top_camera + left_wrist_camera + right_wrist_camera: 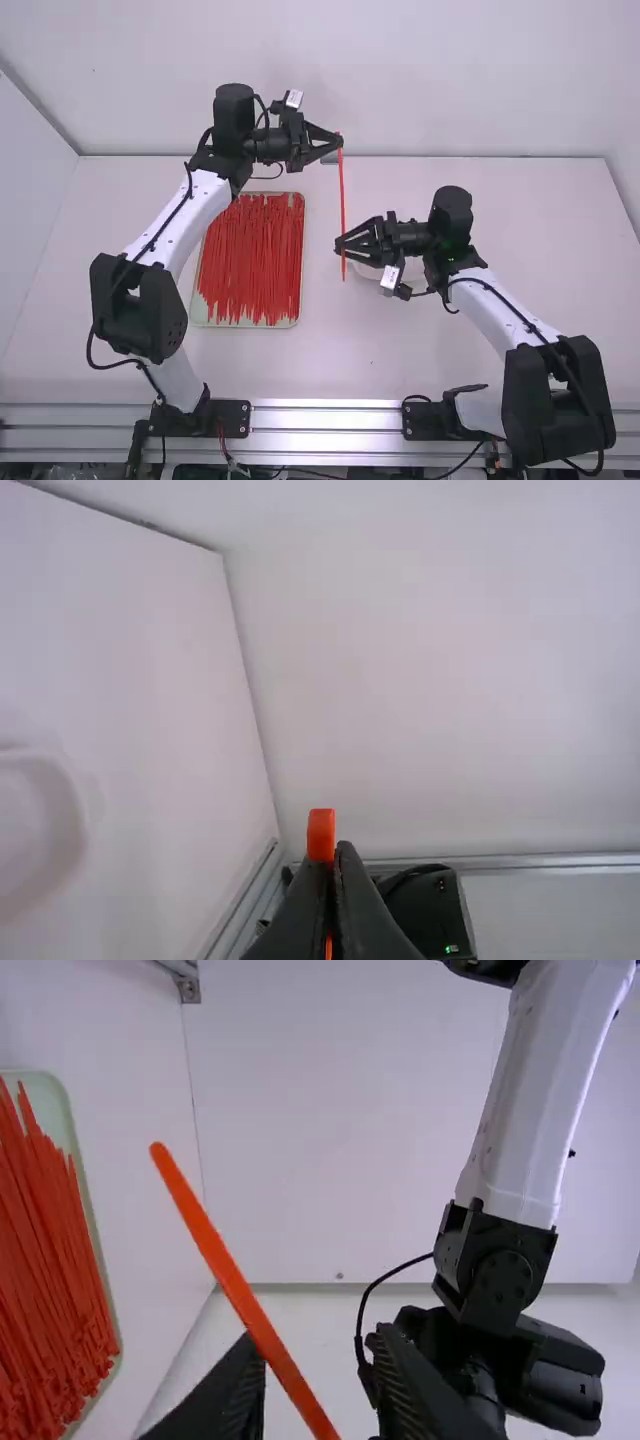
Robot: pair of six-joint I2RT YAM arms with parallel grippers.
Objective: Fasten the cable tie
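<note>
Left end effector (pixel 339 142) is clamped on the upper end of the cable tie (pixel 342 205), which is hung upright over the desk (pixel 500 200). Right end effector (pixel 340 248) is spread open around its lower end, seemingly for grasping.

No text, number or sign can be read; the small white tag (pixel 292 98) by the left arm's wrist may carry print.

The left arm is raised and bent toward the middle, its pincer (pixel 335 143) closed on the tie (pixel 342 200) — the right pincer (pixel 341 249) is held lower, fingers spread.
</note>
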